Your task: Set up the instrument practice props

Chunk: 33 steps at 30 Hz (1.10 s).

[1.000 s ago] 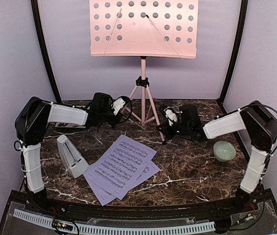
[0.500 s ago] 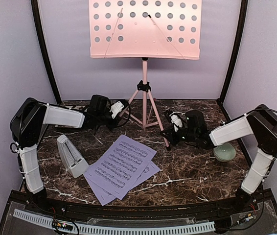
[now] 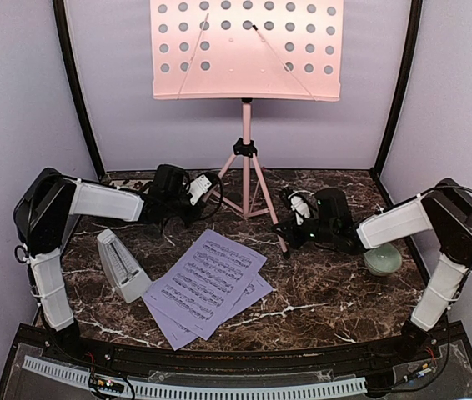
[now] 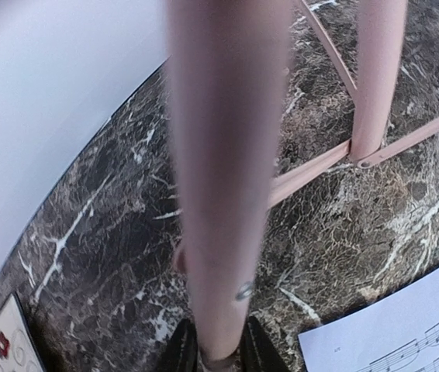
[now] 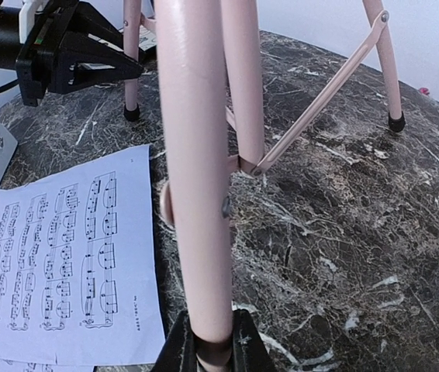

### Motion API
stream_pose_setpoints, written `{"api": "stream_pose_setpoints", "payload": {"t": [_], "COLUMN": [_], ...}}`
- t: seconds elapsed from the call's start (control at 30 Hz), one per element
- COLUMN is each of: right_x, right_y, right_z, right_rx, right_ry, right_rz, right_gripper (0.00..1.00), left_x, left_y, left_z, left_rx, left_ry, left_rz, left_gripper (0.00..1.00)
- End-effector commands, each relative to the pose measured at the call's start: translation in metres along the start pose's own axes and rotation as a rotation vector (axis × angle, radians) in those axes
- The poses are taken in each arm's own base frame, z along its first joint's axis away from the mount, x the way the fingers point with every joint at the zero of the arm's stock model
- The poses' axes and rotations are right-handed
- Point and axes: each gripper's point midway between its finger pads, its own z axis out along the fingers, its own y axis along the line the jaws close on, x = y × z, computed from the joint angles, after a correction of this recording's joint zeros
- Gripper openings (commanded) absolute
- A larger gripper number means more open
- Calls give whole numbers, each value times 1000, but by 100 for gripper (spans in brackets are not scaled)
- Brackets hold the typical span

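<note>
Jaws stand narrow on both sides: our left gripper [image 4: 219,350] pinches the left leg [image 4: 219,155] of the pink music stand [image 3: 246,50], our right gripper [image 5: 212,347] its right leg [image 5: 196,155]. The stand is upright at the back centre; we see the sheet-music pages [image 3: 207,283] flat just in front, about equally near both grippers.

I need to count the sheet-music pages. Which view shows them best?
Top external: both sheet-music pages lie whole, one overlapping the other. Right wrist crops them at the frame edge; left wrist catches only one corner.
</note>
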Motion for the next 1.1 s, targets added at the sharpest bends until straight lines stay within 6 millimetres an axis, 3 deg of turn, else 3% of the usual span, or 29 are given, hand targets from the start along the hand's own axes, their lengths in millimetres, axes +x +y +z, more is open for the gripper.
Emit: {"api": "stream_pose_setpoints", "payload": {"t": [0.0, 0.13, 0.27, 0.37, 0.43, 0.53, 0.67, 0.87, 1.07], "right_x": [50, 44, 29, 17, 6, -4, -8, 6, 27], "right_y": [3, 14, 16, 14, 14, 15, 20, 44, 73], "right_z": [-3, -5, -14, -25, -35, -48, -63, -74, -63], "right_rx": [31, 5, 16, 42, 57, 68, 69, 27, -12], "right_ry": [178, 162, 118, 82, 50, 29, 7, 3, 40], "right_rz": [134, 125, 129, 123, 118, 112, 138, 199, 188], "right_gripper": [19, 43, 56, 63, 74, 79, 81, 76, 73], "left_x": [2, -3, -5, 0, 4, 9, 16, 41, 60], "left_y": [8, 8, 9, 14, 10, 4, -19, -56, -72], "left_z": [-16, -21, -35, -46, -54, -68, -85, -102, -94], "left_rx": [-32, -23, -28, -54, -43, -19, 84, 230, 275], "left_ry": [27, 35, 35, 59, 64, 69, 102, 151, 234], "left_rz": [-55, -109, -156, -221, -256, -313, -402, -509, -579], "left_gripper": [30, 55, 83, 88, 98, 99, 99, 99, 97]}}
